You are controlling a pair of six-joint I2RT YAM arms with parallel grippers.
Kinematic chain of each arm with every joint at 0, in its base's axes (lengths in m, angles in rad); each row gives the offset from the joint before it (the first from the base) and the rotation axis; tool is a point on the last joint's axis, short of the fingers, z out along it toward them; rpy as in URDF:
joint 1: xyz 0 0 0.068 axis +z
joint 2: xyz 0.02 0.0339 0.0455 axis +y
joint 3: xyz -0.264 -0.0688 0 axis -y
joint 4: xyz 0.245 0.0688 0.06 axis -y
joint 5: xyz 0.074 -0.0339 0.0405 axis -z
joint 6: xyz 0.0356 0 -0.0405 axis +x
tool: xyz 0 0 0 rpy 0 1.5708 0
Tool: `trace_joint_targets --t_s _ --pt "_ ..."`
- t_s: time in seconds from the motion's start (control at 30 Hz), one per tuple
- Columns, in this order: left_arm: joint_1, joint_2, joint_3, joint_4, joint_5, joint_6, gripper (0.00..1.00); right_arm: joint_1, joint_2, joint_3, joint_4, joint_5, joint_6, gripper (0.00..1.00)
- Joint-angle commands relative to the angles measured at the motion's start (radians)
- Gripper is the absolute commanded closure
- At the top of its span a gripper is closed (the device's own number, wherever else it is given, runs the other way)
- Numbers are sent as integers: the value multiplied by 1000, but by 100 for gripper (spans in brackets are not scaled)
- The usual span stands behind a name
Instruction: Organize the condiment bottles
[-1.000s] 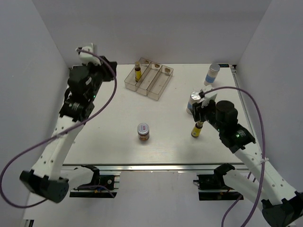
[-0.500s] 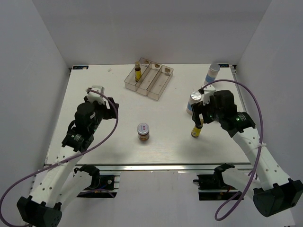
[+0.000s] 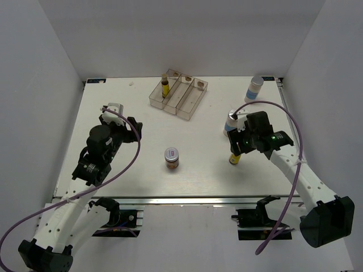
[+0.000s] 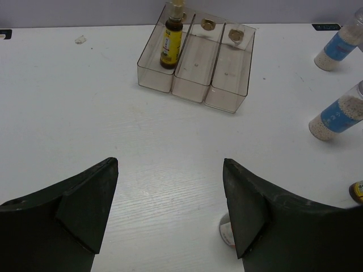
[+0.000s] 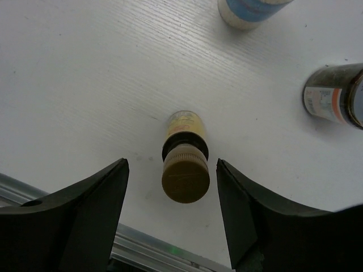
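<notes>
The white cylinder (image 5: 252, 10) stands close behind the yellow bottle (image 5: 185, 170); its other sides lie open.

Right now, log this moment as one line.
right gripper: open, straddling loose yellow bottle | left gripper: open, empty | tray: stowed yellow bottle in end compartment

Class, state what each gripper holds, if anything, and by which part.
Nothing is held. The left gripper is open and empty; the right gripper is open, straddling the cap of the slim yellow bottle without touching it.
</notes>
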Motion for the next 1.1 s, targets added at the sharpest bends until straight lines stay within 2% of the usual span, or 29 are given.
trace_joint_targets --t_s 0.0,0.27,0.47,0.53,0.57,0.63,0.73,0.8,0.93,1.07 --pt "-5 -20 -1 7 -8 10 16 -6 4 -15 43 15 -3 32" --pt "-5 -14 -1 6 -5 11 16 -21 -2 -27 70 22 -16 40" --pt "-5 -9 -3 6 -2 13 16 -29 -7 -31 78 23 -22 52" --pt "-5 -6 -3 7 -3 13 16 -30 -8 -29 78 22 -25 61" --pt "-5 -7 -1 4 -3 13 16 -30 -10 -26 76 22 -28 70" --pt "-5 -6 -1 6 -5 14 16 -29 -14 -20 72 22 -39 78" --pt "-5 -4 -1 4 -6 14 16 -29 -20 15 55 -32 -68 99" --pt "-5 -4 -3 6 -8 14 16 -29 -10 58 38 -87 -86 100" --pt "-5 -3 -4 1 -25 17 16 -15 67 262 -29 -243 -128 100" --pt "-3 2 -4 0 -40 22 16 46 188 414 -42 -284 -149 100"
